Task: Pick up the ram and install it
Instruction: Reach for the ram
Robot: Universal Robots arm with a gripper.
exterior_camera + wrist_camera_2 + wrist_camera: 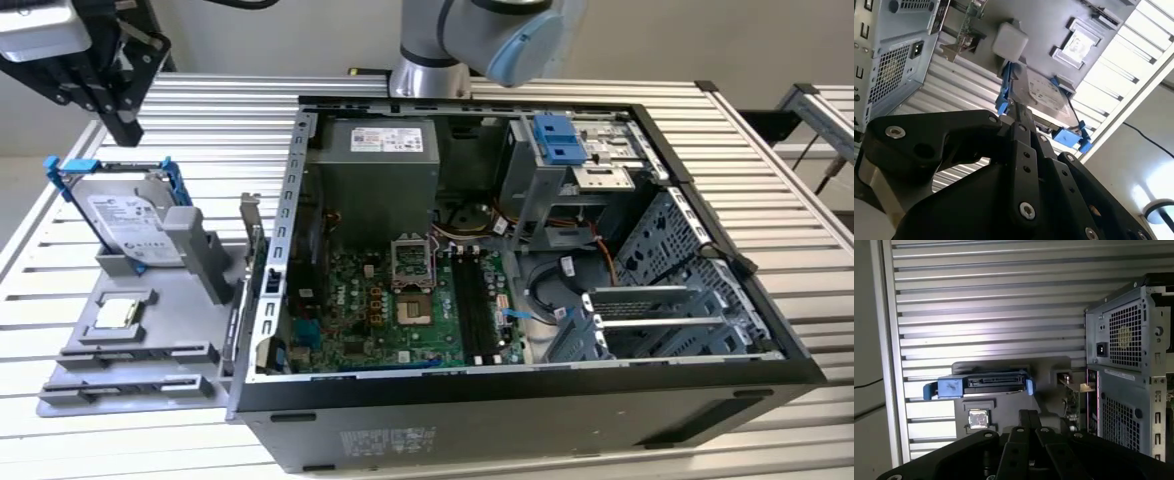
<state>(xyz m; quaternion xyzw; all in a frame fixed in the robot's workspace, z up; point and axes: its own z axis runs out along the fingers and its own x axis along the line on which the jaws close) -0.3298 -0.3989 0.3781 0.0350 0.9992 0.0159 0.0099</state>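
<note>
Closed, with its fingers pressed together, my gripper [127,128] hangs at the exterior view's left, over the slatted surface [747,130] and well apart from the open computer case [534,410]. In the first wrist view my fingers [1024,422] lie side by side.

Where the ram sits I cannot tell. The black slots [470,300] on the motherboard [360,300] run side by side, but I cannot make out whether a stick stands in them. The motherboard lies flat on the floor of the case, with the grey power supply [380,150] behind it and a blue latch [558,138] on the drive bay beyond.

Beside the case, on the exterior view's left, a grey holder [134,390] rests on the surface. A hard drive [127,215] in a blue bracket stands upright in it, nearest my gripper. A small square chip [118,312] lies flat in front of it. A card with a metal bracket [250,215] stands on edge between the holder and the case.
</note>
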